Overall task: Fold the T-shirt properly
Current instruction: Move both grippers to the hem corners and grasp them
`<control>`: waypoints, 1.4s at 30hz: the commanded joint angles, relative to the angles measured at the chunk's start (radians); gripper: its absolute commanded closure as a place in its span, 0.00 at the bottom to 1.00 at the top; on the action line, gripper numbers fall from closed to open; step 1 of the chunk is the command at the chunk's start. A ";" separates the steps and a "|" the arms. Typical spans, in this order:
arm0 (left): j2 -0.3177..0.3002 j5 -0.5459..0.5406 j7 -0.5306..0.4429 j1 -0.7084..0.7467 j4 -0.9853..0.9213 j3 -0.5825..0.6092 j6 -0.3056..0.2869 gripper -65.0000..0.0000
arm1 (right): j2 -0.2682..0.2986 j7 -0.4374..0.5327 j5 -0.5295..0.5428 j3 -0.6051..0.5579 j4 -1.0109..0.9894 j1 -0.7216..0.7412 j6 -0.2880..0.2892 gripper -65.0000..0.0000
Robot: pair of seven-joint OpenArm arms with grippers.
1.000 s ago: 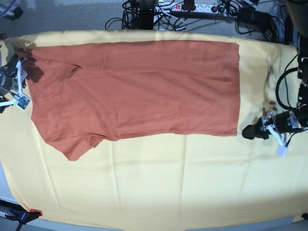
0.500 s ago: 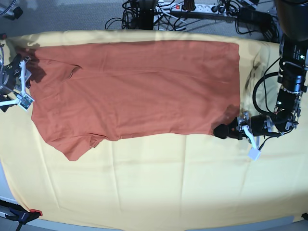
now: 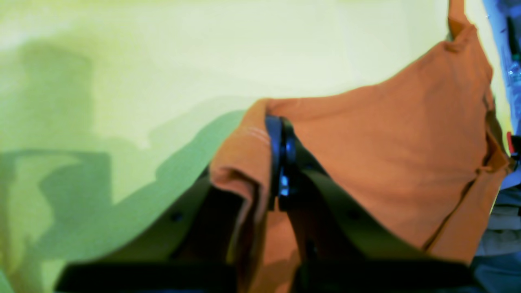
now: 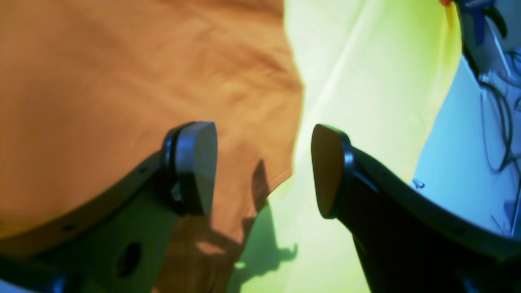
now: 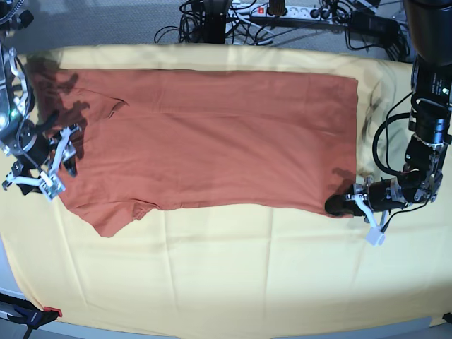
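We see the left end effector (image 5: pixel 337 205) closed on the T-shirt (image 5: pixel 212 141) hem corner; the shirt's length runs toward our open right end effector (image 5: pixel 60 159).

No text, label, brand, number or sign is showing legibly in any of the views.
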 commanded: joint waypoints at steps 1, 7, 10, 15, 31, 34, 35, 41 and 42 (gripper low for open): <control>-0.014 -0.017 -0.025 -0.039 0.010 -0.008 -0.008 1.00 | 0.006 0.031 -0.008 0.012 -0.030 0.052 -0.006 0.41; -0.009 -0.010 -0.025 -0.038 0.010 -0.008 -0.008 1.00 | -0.106 0.051 0.050 0.012 -0.426 0.309 0.115 0.41; -0.009 -0.010 -0.025 -0.039 0.010 -0.008 -0.008 1.00 | -0.141 0.051 0.094 0.012 -0.633 0.440 0.164 0.41; -0.009 -0.011 -0.025 -0.038 0.010 -0.008 -0.008 1.00 | -0.155 0.051 0.145 0.012 -0.901 0.608 0.225 0.41; -0.009 -0.026 -0.025 -0.038 0.010 -0.008 -0.008 1.00 | -0.187 0.005 0.270 0.012 -1.055 0.637 0.300 0.41; -0.009 -0.026 -0.025 -0.038 0.010 -0.008 -0.008 1.00 | -0.192 0.005 0.288 0.012 -1.055 0.636 0.323 0.41; -0.009 -0.026 -0.025 -0.039 0.010 -0.008 -0.008 1.00 | -0.194 0.005 0.288 0.012 -1.055 0.637 0.328 0.41; -0.009 -0.026 -0.025 -0.039 0.010 -0.008 -0.008 1.00 | -0.197 0.008 0.288 0.012 -1.055 0.637 0.341 0.48; -0.009 -0.026 -0.025 -0.039 0.010 -0.008 -0.008 1.00 | -0.196 0.018 0.288 0.012 -1.055 0.637 0.342 0.54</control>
